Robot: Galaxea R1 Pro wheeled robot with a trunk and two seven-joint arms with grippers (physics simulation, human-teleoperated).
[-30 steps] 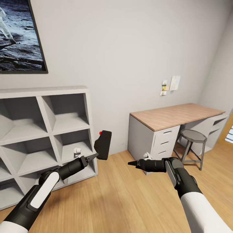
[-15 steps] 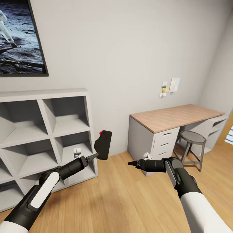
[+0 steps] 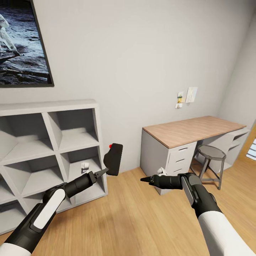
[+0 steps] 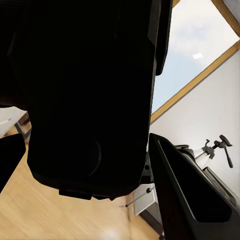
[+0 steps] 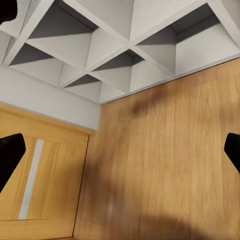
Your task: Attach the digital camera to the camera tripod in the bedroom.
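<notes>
The digital camera [image 3: 114,159], a small black body with a red spot on top, hangs in the air in front of the white cube shelf [image 3: 49,149]. My left gripper [image 3: 104,172] is shut on its lower edge. In the left wrist view the camera [image 4: 85,95] looms dark between the two fingers [image 4: 187,192]. Beyond it, the camera tripod [image 4: 216,148] shows its dark head and pan handle against a pale wall. My right gripper [image 3: 144,179] is held out over the wood floor, open and holding nothing, with its fingertips [image 5: 10,156] wide apart.
A wooden-top desk [image 3: 193,129] with drawers stands at the right against the wall, with a round stool [image 3: 212,153] beside it. A framed moon picture [image 3: 21,42] hangs above the shelf. Light wood floor [image 3: 142,220] lies open between shelf and desk.
The whole head view has shifted: shelf, desk and picture sit a little lower in the frame, so the camera moved. Both arms and the held camera keep their pose.
</notes>
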